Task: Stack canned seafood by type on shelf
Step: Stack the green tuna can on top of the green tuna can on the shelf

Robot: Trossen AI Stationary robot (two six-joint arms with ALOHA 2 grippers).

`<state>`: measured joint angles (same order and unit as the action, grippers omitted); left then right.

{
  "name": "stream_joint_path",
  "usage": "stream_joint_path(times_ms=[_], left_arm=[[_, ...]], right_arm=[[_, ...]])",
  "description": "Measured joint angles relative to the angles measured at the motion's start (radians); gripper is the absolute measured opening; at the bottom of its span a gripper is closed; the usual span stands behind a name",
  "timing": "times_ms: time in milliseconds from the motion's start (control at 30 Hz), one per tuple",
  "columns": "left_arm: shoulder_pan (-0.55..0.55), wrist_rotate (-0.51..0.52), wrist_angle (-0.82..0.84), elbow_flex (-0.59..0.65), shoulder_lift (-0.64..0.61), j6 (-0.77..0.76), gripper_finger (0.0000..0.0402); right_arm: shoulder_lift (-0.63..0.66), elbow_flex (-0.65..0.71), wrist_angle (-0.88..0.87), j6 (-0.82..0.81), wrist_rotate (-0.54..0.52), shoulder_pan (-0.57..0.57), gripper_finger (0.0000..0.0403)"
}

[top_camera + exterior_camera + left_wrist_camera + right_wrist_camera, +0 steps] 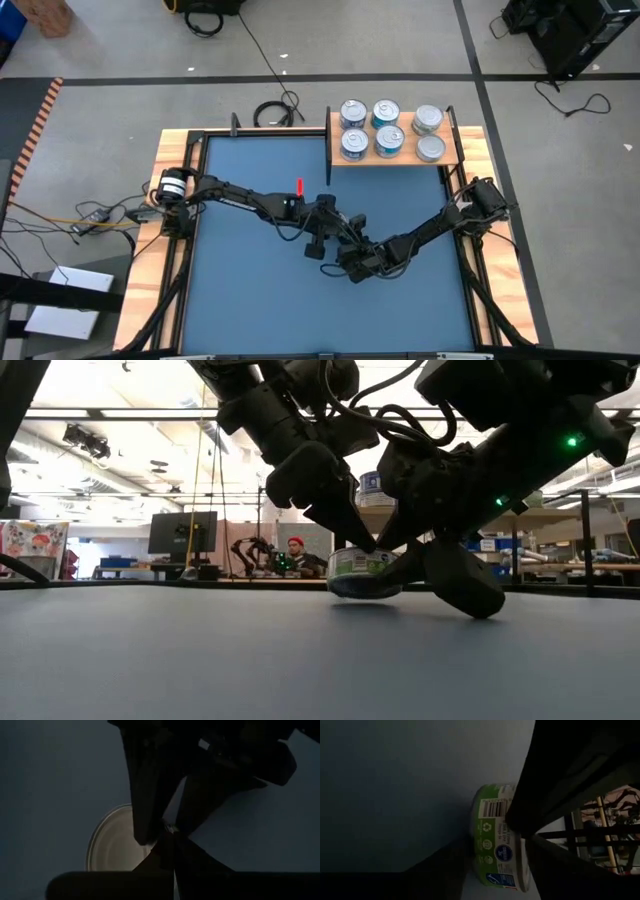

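One tin of canned seafood (pixel 362 572) with a green and white label and a silver top (pixel 107 845) is held tilted just above the blue mat near its middle. In the high view the two grippers hide it. My left gripper (pixel 358 540) is shut, its tips down on the tin. My right gripper (pixel 430 575) comes in from the right, with the tin (pixel 497 845) between its fingers. The shelf (pixel 395 160), a light wooden board with black posts, stands at the mat's far right edge. It carries six tins (pixel 388 128) in two rows. My left gripper's shut fingertips (pixel 352 532) rest on the tin's top near its rim (pixel 516 827), slanting down from the left and above. The tin is tilted just above the mat under them. My right gripper holds the tin.
The blue mat (pixel 250 300) is framed by wooden strips and black rails. Cables lie on the floor beyond the far edge (pixel 275 112). A person sits at a desk far behind the table (pixel 296 556).
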<state>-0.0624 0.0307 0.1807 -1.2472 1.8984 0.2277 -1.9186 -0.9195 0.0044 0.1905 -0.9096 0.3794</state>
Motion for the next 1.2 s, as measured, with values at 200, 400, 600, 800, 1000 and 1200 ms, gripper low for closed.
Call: stream_joint_path(times_ms=[200, 400, 600, 800, 1000, 1200], left_arm=[[0.001, -0.003, -0.005, 0.000, -0.007, -0.024, 0.0000], [-0.003, -0.022, -0.005, 0.000, -0.042, -0.027, 0.0016], [-0.012, -0.006, 0.007, 0.000, -0.083, -0.030, 0.0049], [-0.027, 0.059, -0.009, 0.033, -0.170, -0.029, 0.0051], [-0.029, 0.069, -0.220, 0.200, -0.278, -0.059, 0.0018], [-0.032, 0.070, -0.517, 0.417, -0.403, -0.119, 0.0007]], right_arm=[[0.000, 0.000, 0.003, 0.005, -0.007, 0.000, 0.0155], [-0.001, 0.000, 0.010, 0.017, -0.016, 0.000, 0.0125], [-0.004, -0.027, -0.021, 0.046, -0.017, 0.006, 0.0126], [0.001, -0.052, -0.074, 0.047, -0.018, 0.027, 0.0126], [0.048, -0.061, -0.135, 0.024, -0.024, 0.052, 0.0126], [0.133, -0.061, -0.244, -0.041, -0.013, 0.069, 0.0126]])
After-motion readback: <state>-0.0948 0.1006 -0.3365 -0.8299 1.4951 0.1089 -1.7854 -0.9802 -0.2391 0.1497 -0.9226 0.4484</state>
